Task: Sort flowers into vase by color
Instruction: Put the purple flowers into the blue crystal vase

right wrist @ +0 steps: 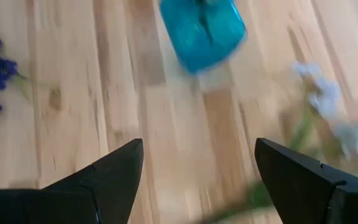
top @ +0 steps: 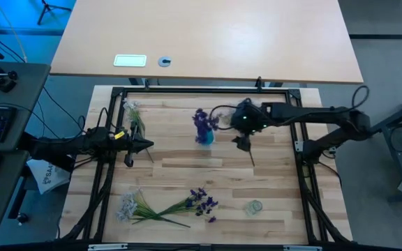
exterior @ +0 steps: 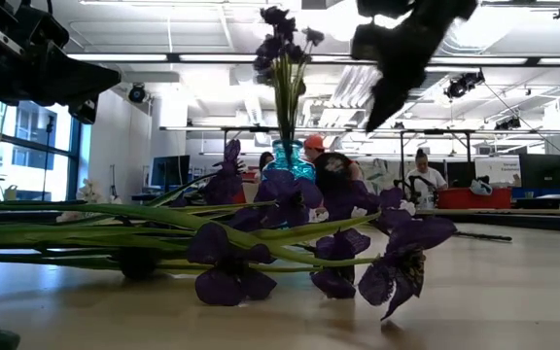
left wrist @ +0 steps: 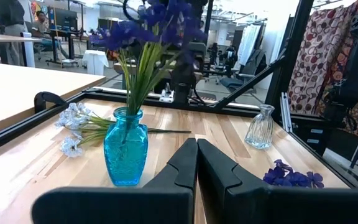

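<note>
The right gripper point(top: 243, 143) hangs spread and empty just right of the blue vase point(top: 204, 135), which stands mid-table holding dark purple flowers point(top: 202, 119). The left gripper point(top: 145, 146), fingers pressed together, waits at the left. Loose purple and pale sprigs point(top: 169, 206) lie near; a clear vase point(top: 254, 206) stands near-right.

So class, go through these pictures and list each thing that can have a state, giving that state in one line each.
Blue vase: upright, holding purple flowers.
Clear vase: empty, upright in the left wrist view.
Loose flowers: lying flat on the table, purple and pale mixed.
Pale sprig: lying flat near the left arm.
Left gripper: fingers shut, holding nothing.
Right gripper: fingers open, holding nothing.
</note>
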You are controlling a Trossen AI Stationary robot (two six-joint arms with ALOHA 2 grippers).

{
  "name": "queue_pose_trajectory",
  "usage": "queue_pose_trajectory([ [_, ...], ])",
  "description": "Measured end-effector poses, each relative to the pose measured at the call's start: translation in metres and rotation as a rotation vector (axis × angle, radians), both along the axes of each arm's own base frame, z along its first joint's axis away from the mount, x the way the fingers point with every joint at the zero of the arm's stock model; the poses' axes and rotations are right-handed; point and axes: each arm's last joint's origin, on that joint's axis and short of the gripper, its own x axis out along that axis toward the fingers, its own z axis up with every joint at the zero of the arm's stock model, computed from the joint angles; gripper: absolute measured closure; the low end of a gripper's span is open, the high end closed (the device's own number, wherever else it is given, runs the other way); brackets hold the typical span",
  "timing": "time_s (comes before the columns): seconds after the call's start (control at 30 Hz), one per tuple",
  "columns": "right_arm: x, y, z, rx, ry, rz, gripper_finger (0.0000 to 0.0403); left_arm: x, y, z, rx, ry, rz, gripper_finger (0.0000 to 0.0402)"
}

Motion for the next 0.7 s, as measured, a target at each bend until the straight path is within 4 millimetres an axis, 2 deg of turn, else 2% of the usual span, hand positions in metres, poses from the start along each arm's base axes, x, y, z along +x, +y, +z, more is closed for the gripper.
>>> queue_pose_trajectory([
  [0.23,-0.028,0.011,0.018,0.061,0.022,-0.117,0.0098,0.000,0.000,0.001,0.000,-0.011,0.000,0.0402],
  [0.4,-0.034,0.024,0.022,0.031,-0.008,-0.193,0.0098,0.000,0.000,0.002,-0.035,-0.021,0.000,0.0402],
  [0.53,-0.043,0.038,0.003,0.052,-0.055,-0.275,0.0098,-0.002,0.002,0.016,-0.204,-0.175,0.044,0.0402],
  [0.63,-0.054,0.046,-0.015,0.089,-0.062,-0.345,0.0098,-0.007,0.003,0.036,-0.338,-0.396,0.037,0.0402],
  [0.7,-0.061,0.049,-0.023,0.123,-0.076,-0.385,0.0098,-0.008,0.003,0.051,-0.346,-0.420,0.023,0.0402],
])
